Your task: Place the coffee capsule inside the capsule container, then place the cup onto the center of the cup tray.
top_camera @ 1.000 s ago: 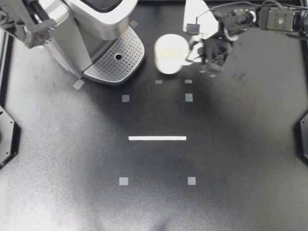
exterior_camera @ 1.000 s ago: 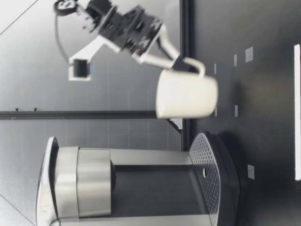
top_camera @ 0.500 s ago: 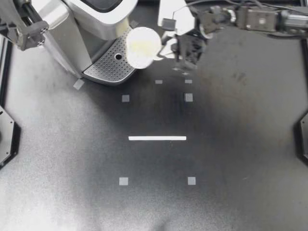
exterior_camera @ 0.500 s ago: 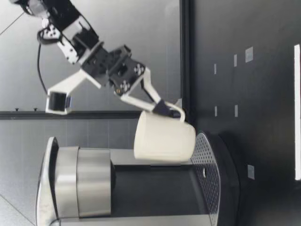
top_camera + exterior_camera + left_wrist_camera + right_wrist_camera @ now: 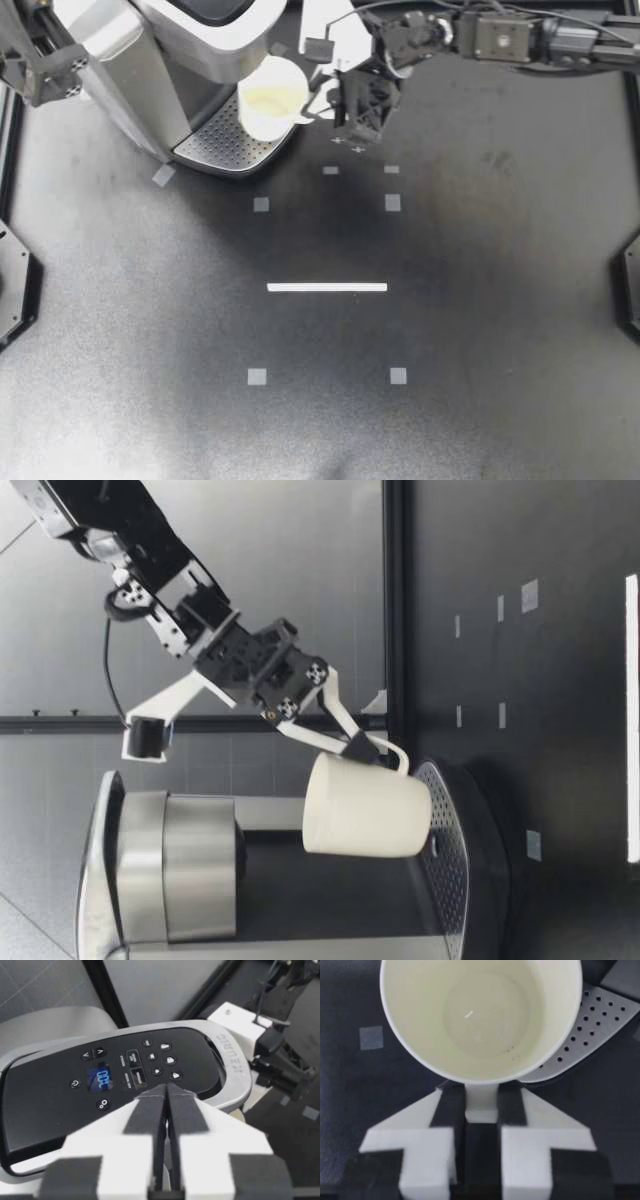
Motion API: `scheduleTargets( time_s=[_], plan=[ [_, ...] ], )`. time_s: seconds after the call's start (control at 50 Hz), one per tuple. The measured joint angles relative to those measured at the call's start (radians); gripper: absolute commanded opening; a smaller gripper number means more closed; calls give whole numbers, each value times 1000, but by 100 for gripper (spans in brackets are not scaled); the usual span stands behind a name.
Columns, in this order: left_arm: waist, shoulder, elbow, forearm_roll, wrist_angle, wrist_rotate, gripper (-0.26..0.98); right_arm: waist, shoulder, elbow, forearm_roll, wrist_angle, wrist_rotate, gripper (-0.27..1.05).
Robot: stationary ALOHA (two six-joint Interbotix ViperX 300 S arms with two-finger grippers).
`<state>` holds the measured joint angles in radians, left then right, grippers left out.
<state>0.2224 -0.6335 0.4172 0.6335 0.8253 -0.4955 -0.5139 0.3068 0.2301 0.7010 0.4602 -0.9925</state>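
Right gripper (image 5: pixel 322 104), clamped on the cup (image 5: pixel 268 97) by its handle, has carried it from beside the coffee machine (image 5: pixel 150 60) to above the cup tray (image 5: pixel 225 145). Cup airborne, off-centre; lowering remains.

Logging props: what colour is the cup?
Cream white cup, clearest in the right wrist view.

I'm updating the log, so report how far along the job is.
Done: cannot confirm the capsule step; no capsule shows, and the lid of the coffee machine looks closed. In hand: my right gripper is shut on the handle of the cup, holding it over the tray, toward its edge and seemingly just above it. Left: centre the cup on the tray, lower it, release.
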Motion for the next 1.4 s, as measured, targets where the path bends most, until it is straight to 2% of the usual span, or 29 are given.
scheduleTargets(
  time_s=[0.9,1.02,1.32,1.4],
  plan=[
    [0,-17,23,0,6,-2,6,0,77,-80,-3,0,-5,11],
    [0,-17,25,0,6,-2,6,3,78,-83,-3,0,-11,18],
    [0,-17,28,0,6,-14,6,11,83,-92,-3,0,-9,56],
    [0,-17,29,0,6,-21,6,11,81,-92,-5,0,-8,59]
  ],
)
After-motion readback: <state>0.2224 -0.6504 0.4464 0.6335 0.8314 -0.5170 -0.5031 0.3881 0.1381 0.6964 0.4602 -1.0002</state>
